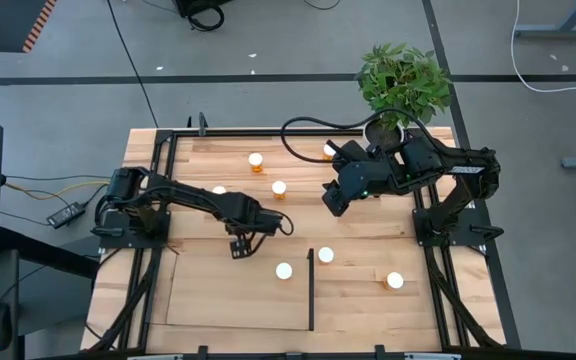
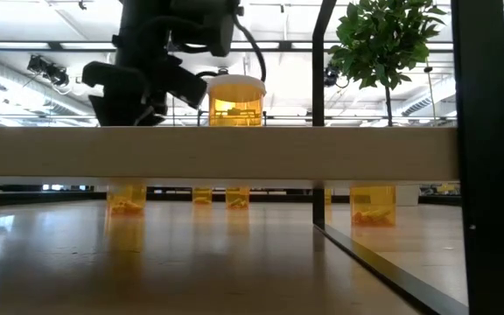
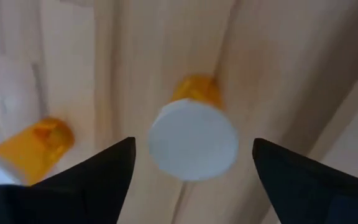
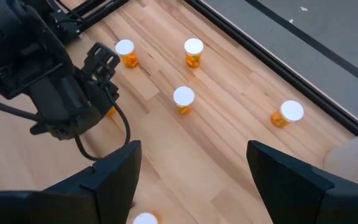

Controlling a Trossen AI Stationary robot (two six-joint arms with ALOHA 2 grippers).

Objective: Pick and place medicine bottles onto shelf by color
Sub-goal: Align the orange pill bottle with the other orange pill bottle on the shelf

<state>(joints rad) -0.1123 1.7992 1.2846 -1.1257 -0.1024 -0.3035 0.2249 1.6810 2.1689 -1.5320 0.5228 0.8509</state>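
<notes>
On the near half of the table lies the shelf (image 1: pixel 228 290), its black strip (image 1: pixel 311 290) upright, one medicine bottle (image 1: pixel 284 270) standing on it just left of the strip; the others stand scattered further back and right. The left gripper (image 1: pixel 238 245) hangs over the shelf's far edge, fingers spread around nothing; the right gripper (image 1: pixel 334 200) waits mid-table, also spread. These bottles look light, rigid and slick, best pinched across the body below the cap. Only the left wrist view shows a white cap (image 3: pixel 193 148) centred between the jaws.
</notes>
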